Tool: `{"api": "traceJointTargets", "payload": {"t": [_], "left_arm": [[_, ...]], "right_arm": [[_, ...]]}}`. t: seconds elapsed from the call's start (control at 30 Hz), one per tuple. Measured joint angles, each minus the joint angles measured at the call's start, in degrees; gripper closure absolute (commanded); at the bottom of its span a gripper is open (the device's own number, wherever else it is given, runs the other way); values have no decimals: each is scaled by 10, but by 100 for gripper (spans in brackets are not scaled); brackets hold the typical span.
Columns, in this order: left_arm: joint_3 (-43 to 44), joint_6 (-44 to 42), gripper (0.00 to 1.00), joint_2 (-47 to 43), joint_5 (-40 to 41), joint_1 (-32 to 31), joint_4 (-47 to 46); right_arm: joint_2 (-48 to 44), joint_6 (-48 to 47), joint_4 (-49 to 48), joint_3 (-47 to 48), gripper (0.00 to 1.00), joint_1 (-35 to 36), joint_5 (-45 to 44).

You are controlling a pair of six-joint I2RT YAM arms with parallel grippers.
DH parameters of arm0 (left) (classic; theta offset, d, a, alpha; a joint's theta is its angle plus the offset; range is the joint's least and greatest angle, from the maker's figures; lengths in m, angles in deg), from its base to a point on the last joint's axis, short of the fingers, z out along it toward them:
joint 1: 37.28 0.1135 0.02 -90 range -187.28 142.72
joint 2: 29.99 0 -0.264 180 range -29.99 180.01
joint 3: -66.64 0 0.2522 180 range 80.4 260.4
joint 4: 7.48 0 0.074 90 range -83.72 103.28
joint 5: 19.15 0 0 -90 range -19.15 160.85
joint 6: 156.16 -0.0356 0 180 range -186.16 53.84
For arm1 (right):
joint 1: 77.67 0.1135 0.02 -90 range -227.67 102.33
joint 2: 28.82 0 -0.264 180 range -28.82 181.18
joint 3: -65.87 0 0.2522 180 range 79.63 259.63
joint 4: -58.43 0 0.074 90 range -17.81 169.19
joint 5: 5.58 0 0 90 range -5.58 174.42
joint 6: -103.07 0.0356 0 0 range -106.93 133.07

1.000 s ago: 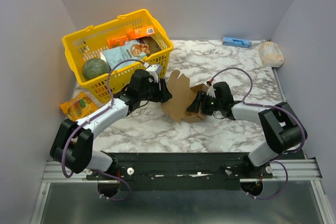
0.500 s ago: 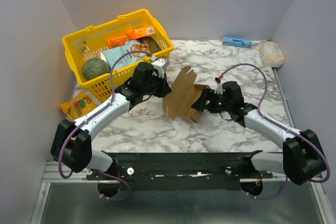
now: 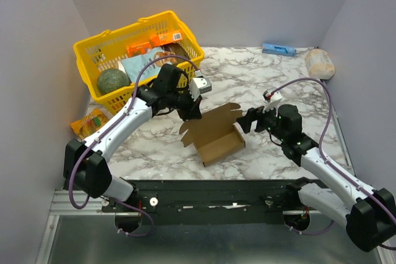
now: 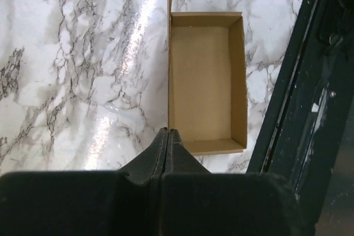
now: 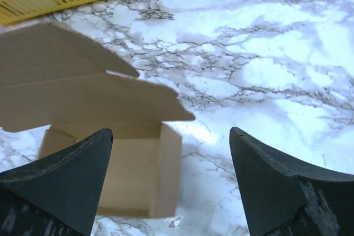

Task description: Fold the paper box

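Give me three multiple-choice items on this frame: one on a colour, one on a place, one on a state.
1. The basket is: A red; B yellow; C green.
2. The paper box stands: A inside the basket; B at the table's back edge; C on the table, between the left gripper and the right gripper.
3. The right gripper is: A open, clear of the paper box; B shut on the paper box; C shut on nothing.

Key: B, its mesh walls are yellow; C, the top view shows it mid-table with a gripper on either side; A, its wrist view shows the fingers spread with the box beyond them.
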Motion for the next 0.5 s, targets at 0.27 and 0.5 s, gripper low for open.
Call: {"api": "traceJointTargets", "payload": {"t": [0.27, 0.5], "left_arm": [[-4, -37, 100, -29, -52, 36, 33], [-9, -42, 100, -46, -74, 37, 34]], "right_arm": [[17, -63, -50, 1, 9, 0, 73], [45, -84, -73, 3, 11, 0, 141]]}}
